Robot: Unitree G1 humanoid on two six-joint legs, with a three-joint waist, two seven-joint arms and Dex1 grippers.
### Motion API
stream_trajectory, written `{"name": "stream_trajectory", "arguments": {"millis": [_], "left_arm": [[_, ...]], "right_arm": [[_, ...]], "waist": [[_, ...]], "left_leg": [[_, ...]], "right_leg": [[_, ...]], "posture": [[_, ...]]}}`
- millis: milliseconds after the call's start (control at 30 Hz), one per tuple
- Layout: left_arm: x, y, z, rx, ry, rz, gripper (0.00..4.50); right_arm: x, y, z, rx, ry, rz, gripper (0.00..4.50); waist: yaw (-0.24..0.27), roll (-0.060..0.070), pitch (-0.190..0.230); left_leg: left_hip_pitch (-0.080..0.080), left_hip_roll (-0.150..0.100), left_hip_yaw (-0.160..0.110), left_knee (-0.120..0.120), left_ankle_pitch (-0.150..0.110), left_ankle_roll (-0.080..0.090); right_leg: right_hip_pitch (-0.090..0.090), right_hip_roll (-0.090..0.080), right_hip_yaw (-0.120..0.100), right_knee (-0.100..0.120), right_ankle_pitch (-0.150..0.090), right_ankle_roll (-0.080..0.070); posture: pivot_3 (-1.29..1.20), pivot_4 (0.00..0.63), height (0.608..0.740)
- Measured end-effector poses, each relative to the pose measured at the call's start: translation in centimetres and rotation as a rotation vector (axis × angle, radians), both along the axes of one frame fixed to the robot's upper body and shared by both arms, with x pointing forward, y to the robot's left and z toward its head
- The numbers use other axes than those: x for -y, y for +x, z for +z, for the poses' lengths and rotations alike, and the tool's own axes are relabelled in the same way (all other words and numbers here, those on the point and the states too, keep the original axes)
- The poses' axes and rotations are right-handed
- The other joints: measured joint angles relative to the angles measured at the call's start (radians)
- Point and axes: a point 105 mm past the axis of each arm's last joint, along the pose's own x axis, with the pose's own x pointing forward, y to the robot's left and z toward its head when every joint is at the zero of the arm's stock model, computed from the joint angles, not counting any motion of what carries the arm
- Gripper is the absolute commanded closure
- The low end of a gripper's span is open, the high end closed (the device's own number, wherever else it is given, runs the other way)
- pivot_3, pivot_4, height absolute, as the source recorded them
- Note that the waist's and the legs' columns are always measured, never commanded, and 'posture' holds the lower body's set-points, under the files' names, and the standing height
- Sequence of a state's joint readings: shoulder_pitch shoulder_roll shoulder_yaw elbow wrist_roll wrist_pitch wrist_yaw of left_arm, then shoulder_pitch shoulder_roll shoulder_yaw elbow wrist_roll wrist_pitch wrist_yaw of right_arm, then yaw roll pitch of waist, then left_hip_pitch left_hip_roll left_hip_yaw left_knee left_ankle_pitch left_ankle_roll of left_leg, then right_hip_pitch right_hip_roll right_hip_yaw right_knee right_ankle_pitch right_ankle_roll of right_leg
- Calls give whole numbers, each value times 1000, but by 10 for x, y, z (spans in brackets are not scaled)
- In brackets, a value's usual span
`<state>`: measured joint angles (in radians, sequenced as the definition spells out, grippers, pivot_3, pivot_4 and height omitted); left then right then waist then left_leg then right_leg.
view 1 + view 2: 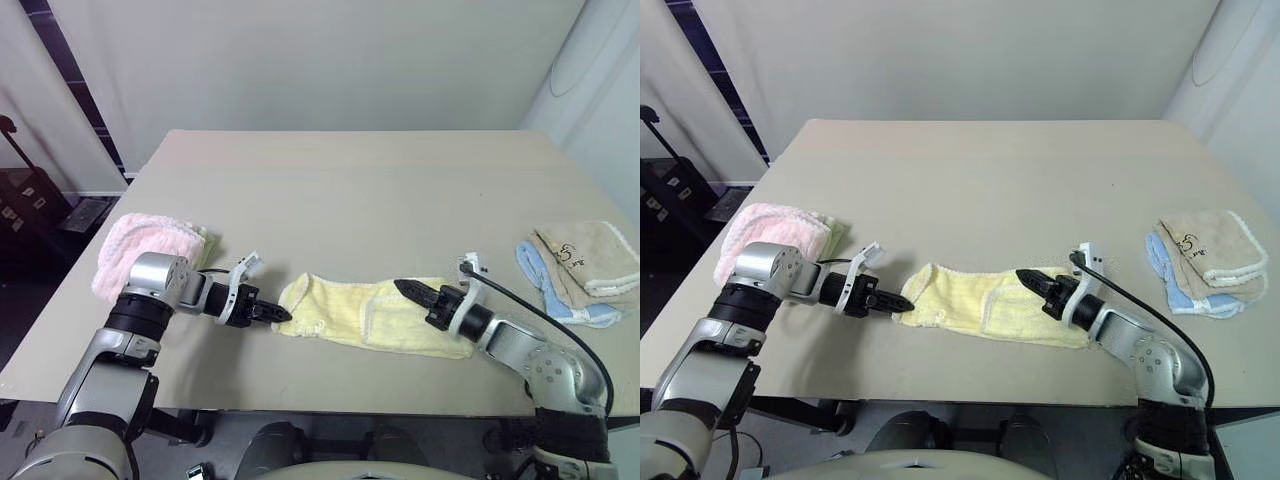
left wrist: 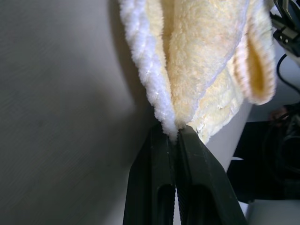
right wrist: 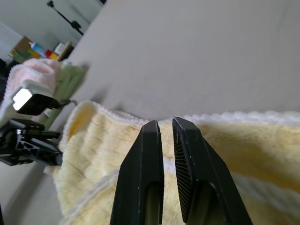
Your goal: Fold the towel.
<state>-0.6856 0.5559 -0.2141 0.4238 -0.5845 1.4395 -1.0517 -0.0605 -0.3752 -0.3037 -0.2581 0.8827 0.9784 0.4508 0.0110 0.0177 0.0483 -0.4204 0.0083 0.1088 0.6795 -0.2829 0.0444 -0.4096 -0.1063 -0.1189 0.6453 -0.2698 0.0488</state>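
Light: even, soft, fairly bright on the tabletop (image 1: 360,200).
Shadows: faint, short, under the arms.
Glare: slight on the back wall.
Focus: towel (image 2: 201,70) sharp close up; background blurred in the left wrist view.

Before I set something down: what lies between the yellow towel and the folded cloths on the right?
Bare table, in the head views, between towel and cloths.

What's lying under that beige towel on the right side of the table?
A blue cloth lies under the beige towel, its edge sticking out on the near and left sides. The rest of it is covered, so anything deeper is hidden.
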Motion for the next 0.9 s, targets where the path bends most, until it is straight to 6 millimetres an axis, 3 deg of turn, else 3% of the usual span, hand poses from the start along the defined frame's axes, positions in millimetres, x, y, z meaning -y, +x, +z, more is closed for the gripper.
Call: {"name": "stream_trajectory", "arguments": {"millis": [200, 467, 567, 733, 900], "left_arm": [[2, 13, 50, 81, -169, -23, 4466], [15, 15, 91, 132, -285, -139, 4466], [31, 12, 92, 98, -324, -208, 4466], [64, 9, 77, 50, -338, -314, 4466], [106, 7, 82, 58, -392, -422, 4466]], "right_arm": [[8, -19, 32, 170, 29, -4, 4058], [35, -33, 21, 131, -41, -99, 4058], [43, -35, 17, 111, -54, -148, 4058], [56, -41, 11, 85, -67, -223, 4058], [66, -50, 10, 77, -57, -303, 4058]], "waist": [[-2, -1, 1], [-2, -4, 3], [0, -4, 3], [1, -4, 3], [1, -5, 4]], "left_leg": [[-5, 0, 0, 0, 0, 0], [-4, 1, 0, 0, 0, 0], [-4, 1, 0, 0, 0, 0], [-6, 1, 0, 1, 2, 2], [-6, 1, 0, 1, 2, 3]], "right_leg": [[-2, 1, 0, 0, 0, 0], [-3, 2, 0, 0, 0, 0], [-3, 1, 0, 0, 0, 0], [-2, 2, 0, 0, 0, 0], [-2, 3, 0, 0, 0, 0]], "posture": [[0, 0, 740], [0, 0, 740], [0, 0, 740], [0, 0, 740], [0, 0, 740]]}}
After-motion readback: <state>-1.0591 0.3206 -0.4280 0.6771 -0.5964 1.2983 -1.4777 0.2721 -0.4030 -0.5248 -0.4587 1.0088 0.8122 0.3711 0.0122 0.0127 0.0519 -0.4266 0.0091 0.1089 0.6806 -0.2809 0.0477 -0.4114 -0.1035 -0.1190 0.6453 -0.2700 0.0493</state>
